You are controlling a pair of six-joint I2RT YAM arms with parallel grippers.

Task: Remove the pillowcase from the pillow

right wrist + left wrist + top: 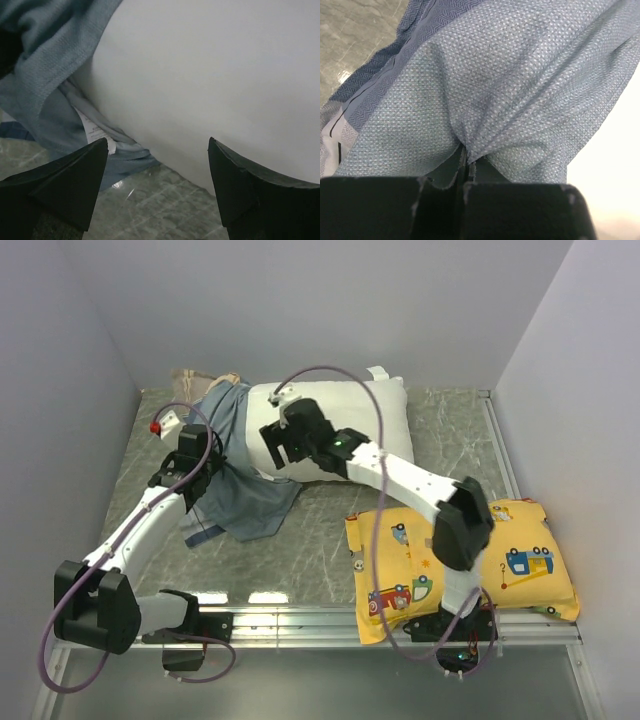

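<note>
Left wrist view showed the left gripper (465,172) clenched tight on a gathered fold of the pillowcase (510,90). The blue-grey weave fanned up and away from the pinch, so the cloth was firmly in hand. Seen from above, that gripper sat toward the left edge of the tabletop (320,540), about midway between the near and far edges. From it the cloth ran two ways. A loose heap spilled toward the middle of the tabletop, and a bunched band climbed toward the far left corner, where it lapped over the left end of the pillow (350,415). Whether that end was inside the cover or only under it could not be told.

The right gripper (157,143) stood spread wide and grasped nothing. Its two fingers framed the plump white side of the pillow, with a crumpled edge of the cover and its care label just beside the left finger. It hovered low at the pillow's near left corner.

The pillow lay along the far edge with its long axis running left to right. The cover was bunched at its left end, on the side of the left arm. The clenched hand was therefore off that end and somewhat nearer, roughly in line with the long axis. By my reading, a pull toward the left edge would draw the cloth clear, while the right arm, the nearer one to the pillow, could pin it. The yellow pillow (520,560) lay well apart at the near right corner.
</note>
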